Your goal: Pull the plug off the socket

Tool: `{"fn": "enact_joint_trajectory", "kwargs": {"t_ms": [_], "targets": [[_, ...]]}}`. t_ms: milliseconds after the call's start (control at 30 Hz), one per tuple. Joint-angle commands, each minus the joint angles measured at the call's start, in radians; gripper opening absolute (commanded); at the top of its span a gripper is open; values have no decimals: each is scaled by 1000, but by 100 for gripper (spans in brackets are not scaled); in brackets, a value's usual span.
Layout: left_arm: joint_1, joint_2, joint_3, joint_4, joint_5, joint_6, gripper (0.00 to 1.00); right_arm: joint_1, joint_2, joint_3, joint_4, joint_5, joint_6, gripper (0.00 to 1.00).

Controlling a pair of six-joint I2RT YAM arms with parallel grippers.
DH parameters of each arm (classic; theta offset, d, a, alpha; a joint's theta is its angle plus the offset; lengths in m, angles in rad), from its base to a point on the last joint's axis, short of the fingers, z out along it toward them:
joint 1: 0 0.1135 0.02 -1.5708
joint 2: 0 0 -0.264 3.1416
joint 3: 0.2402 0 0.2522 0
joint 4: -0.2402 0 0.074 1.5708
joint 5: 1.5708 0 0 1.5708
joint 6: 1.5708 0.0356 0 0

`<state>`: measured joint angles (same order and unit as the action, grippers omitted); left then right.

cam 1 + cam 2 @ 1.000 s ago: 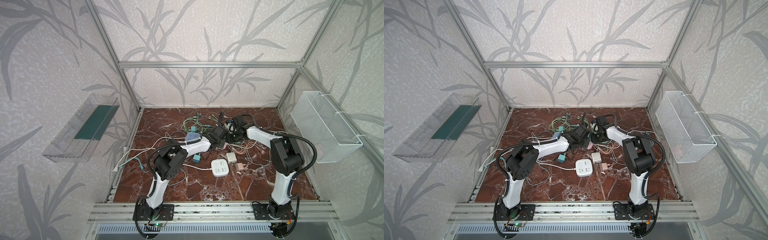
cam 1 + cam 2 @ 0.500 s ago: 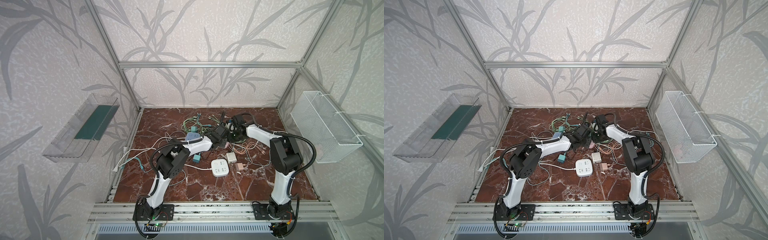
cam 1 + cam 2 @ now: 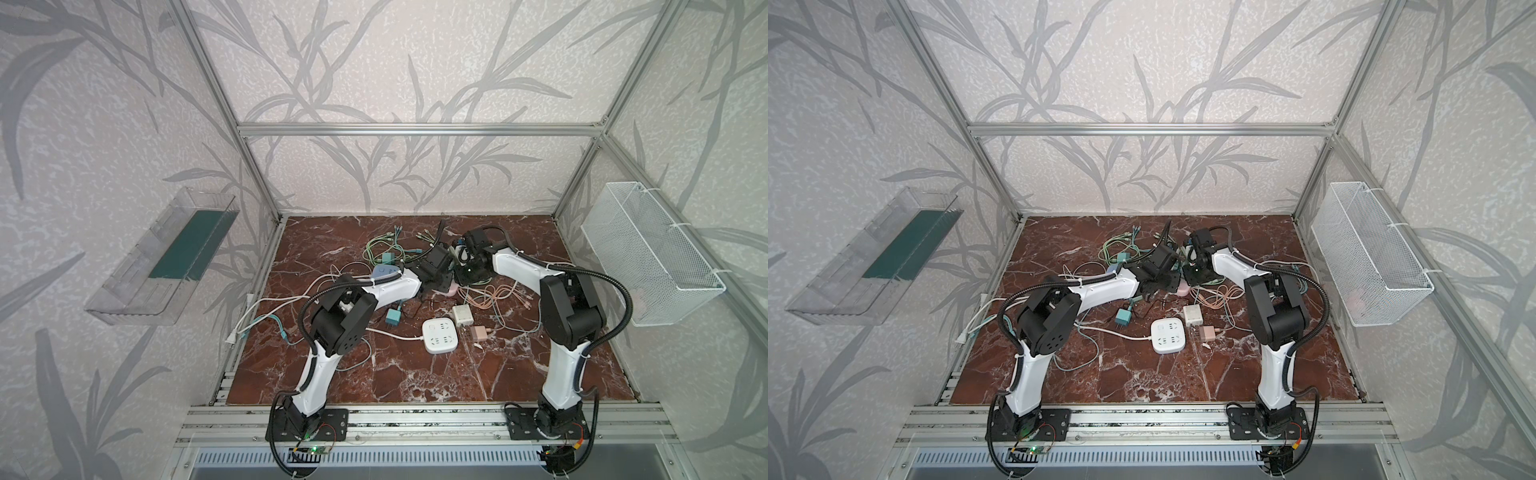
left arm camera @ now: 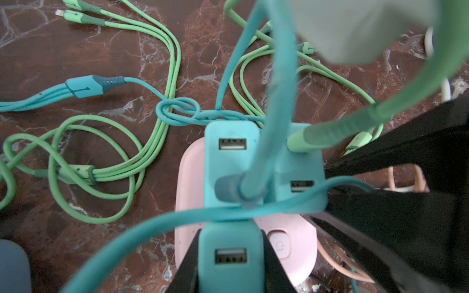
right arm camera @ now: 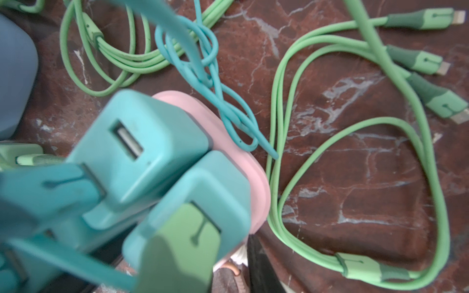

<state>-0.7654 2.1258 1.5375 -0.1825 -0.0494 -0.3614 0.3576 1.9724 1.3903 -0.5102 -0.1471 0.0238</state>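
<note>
Almost nothing has been moved over the last second. Both arms are kept bent inward over the same tangle of cables, and only a slight shift is seen at the left arm's elbow and wrist.

A marbled red-brown table (image 3: 415,382) is shown in both top views. Near its middle a pink socket (image 4: 189,197) is laid flat. The plug (image 4: 231,266), a teal charger, is seated in it beside two more teal chargers (image 4: 232,162).

The plug is clamped between the two black fingers of the left gripper (image 4: 230,234), which is closed narrowly on its sides from above. The right gripper (image 4: 328,185) is brought in from the opposite side with its jaws drawn together. Its tips are set against the edge of one neighbouring charger, and whether anything is pinched cannot be told.

The plug's long axis is judged to run straight up out of the socket face, at a slant to the left gripper. The pull is therefore expected to be made upward by the left arm, with the socket perhaps held down by the right. A teal cable (image 4: 276,88) and a green cable (image 4: 337,132) are draped across the chargers and could be snagged.

Beyond the table's left edge a clear tray (image 3: 124,299) is hung on the wall, and a dark green sheet (image 3: 191,245) is held in it. Beyond the right edge a white wire basket (image 3: 648,266) is hung, and a faint pinkish item (image 3: 640,297), too small to name, is seen inside.
</note>
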Motion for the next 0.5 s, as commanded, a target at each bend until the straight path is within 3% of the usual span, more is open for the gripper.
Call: {"fn": "enact_joint_trajectory", "kwargs": {"t_ms": [0,467], "targets": [[-12,-81,45,73,41,-9,13,14,54,-14,-84,18,-24,25],[-73,-24,148,-58,-107,93,14,24,72,10,-97,21,-24,25]]}}
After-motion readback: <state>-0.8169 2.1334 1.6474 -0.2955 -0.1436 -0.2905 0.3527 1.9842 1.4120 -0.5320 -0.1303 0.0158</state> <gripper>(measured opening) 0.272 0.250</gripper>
